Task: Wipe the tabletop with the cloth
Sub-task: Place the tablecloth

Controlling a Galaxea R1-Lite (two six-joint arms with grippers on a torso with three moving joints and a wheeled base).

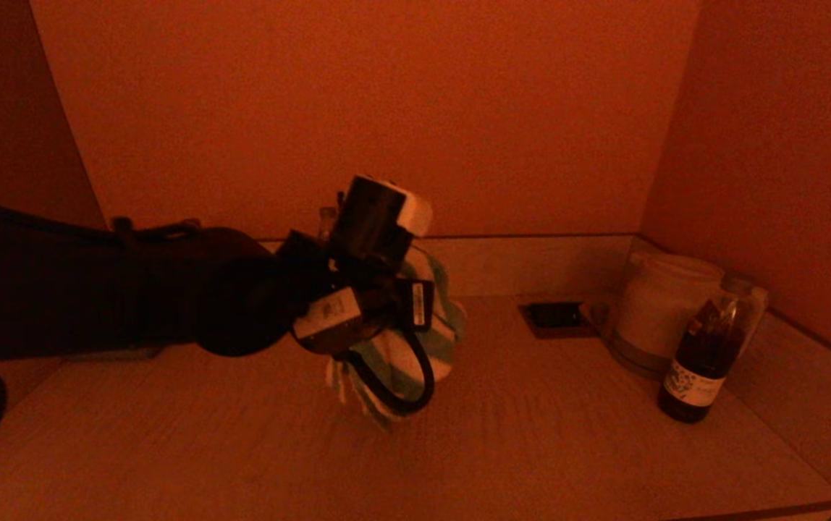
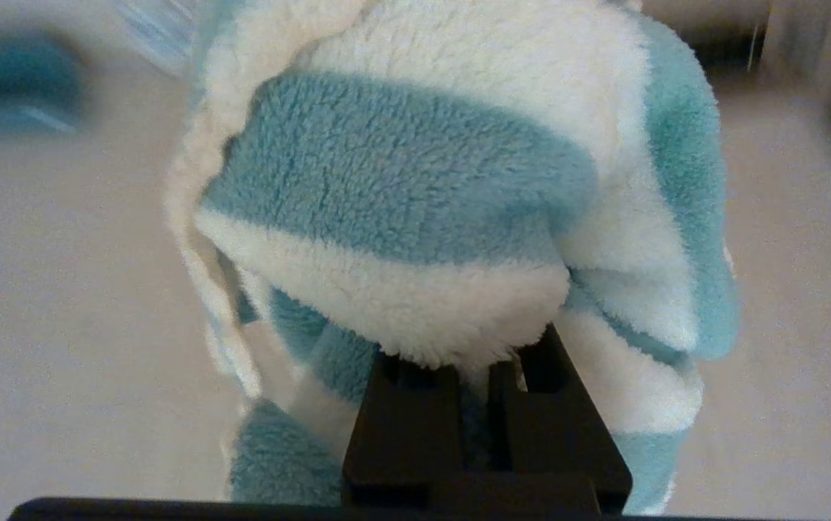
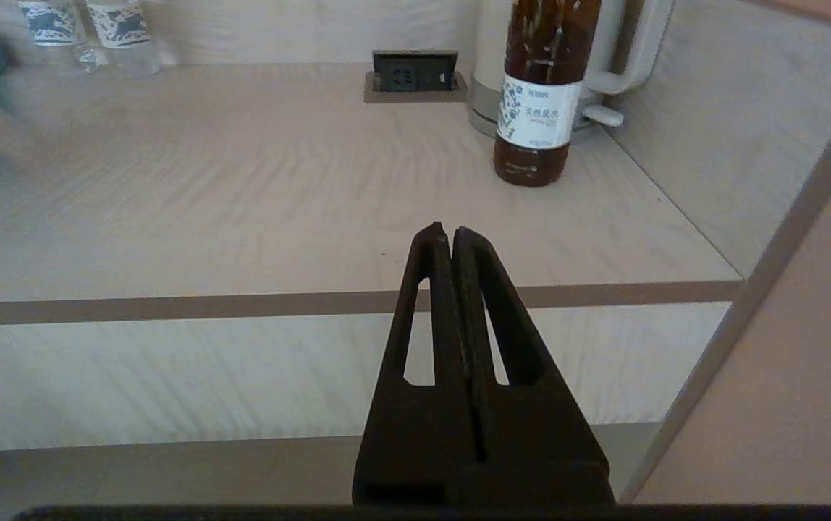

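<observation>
Your left claw (image 2: 473, 362) is pinched on the striped cloth (image 2: 444, 217), a fluffy teal-and-white towel that bunches up over the two dark fingers (image 2: 401, 427) and hides their tips. In the head view the left arm reaches in from the table's left edge, and the cloth (image 1: 415, 347) hangs below the wrist over the middle of the table (image 1: 531, 449), its lowest fringe close to the surface; whether it touches the wood you cannot tell from here.

Your right claw (image 3: 450, 235) is pressed together with nothing between its fingers. It sits off the table's front edge, pointing toward the right-hand side, and does not appear in the head view.

At the back right corner of the table stands a white electric kettle (image 1: 665, 307), and just in front of it, nearer the right edge, a dark-filled bottle (image 1: 705, 354) with a white label, upright. A recessed power socket (image 1: 553, 316) is set into the table by the back edge, just left of the kettle. From the right wrist view you can also see two labelled water bottles (image 3: 90, 29) standing along the back edge toward the left corner.
</observation>
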